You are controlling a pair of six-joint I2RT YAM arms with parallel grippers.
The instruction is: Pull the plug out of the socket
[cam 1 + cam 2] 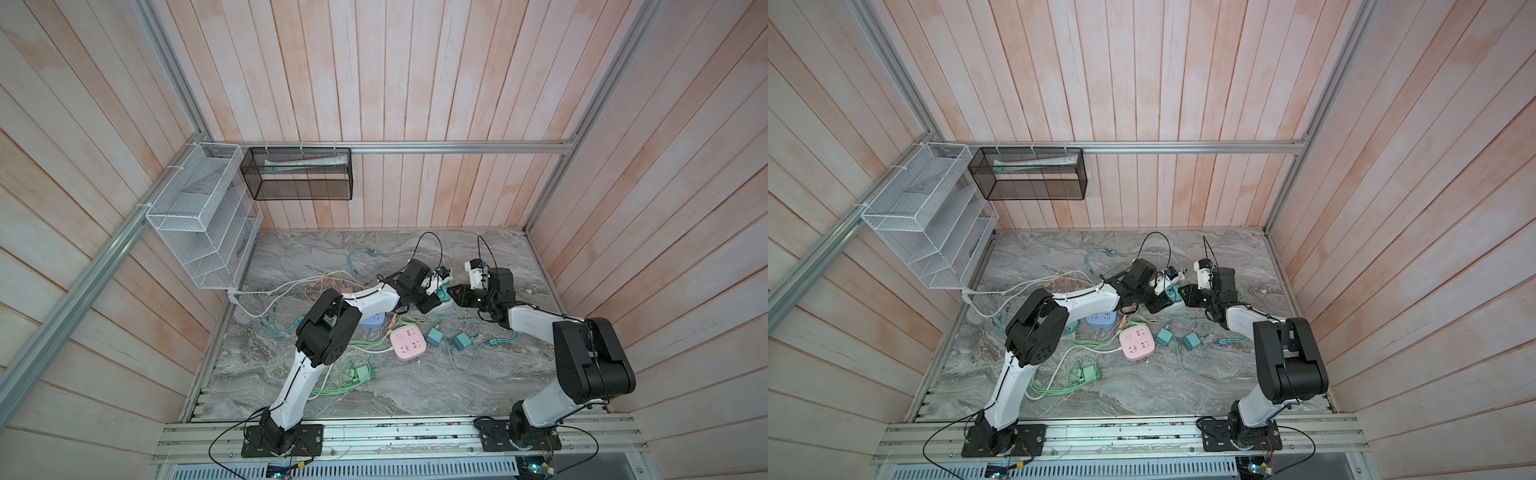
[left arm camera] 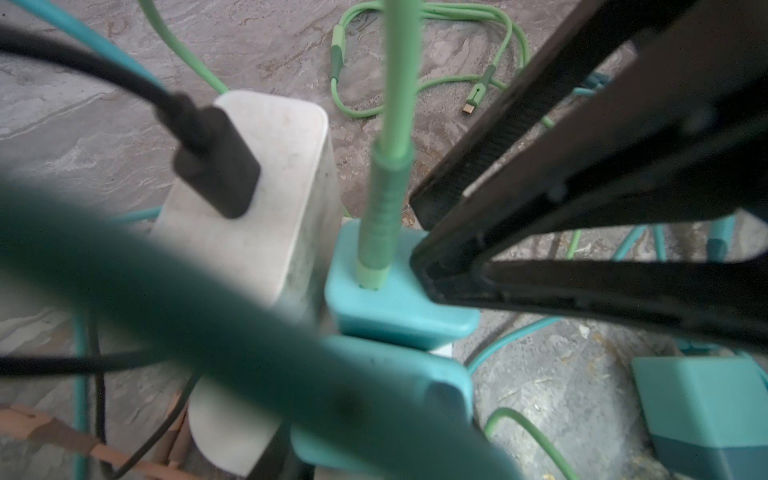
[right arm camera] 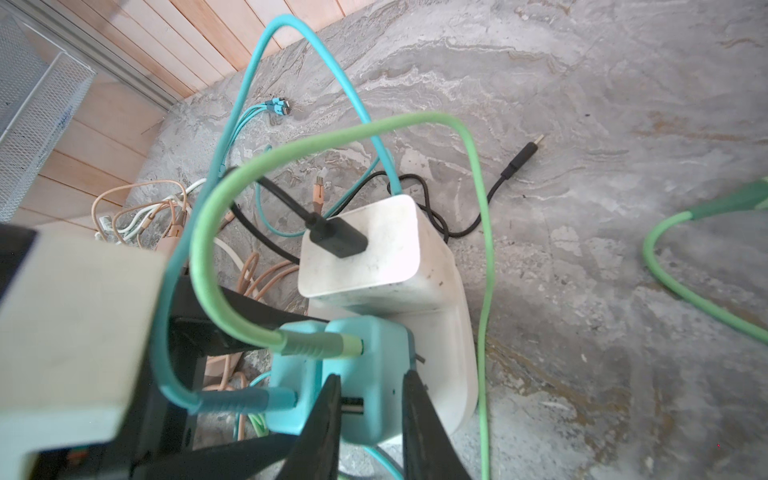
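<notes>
A white socket strip (image 3: 453, 361) lies on the marble top. A white adapter (image 3: 374, 253) with a black cable and two teal adapters stand plugged into it. My right gripper (image 3: 371, 376) is open just short of the teal plug (image 3: 382, 345) that carries the green cable. In the left wrist view its black fingertips are both at that plug's right edge. In a top view my left gripper (image 1: 434, 305) sits low beside the strip (image 1: 448, 306). A blurred teal cable hides its jaws in its own wrist view.
A pink socket cube (image 1: 407, 340), a blue one (image 1: 374, 321), two loose teal adapters (image 1: 435, 336) and a green adapter (image 1: 361, 372) lie among tangled cables in front. A white mesh rack (image 1: 195, 216) and a black mesh basket (image 1: 297, 178) hang on the walls.
</notes>
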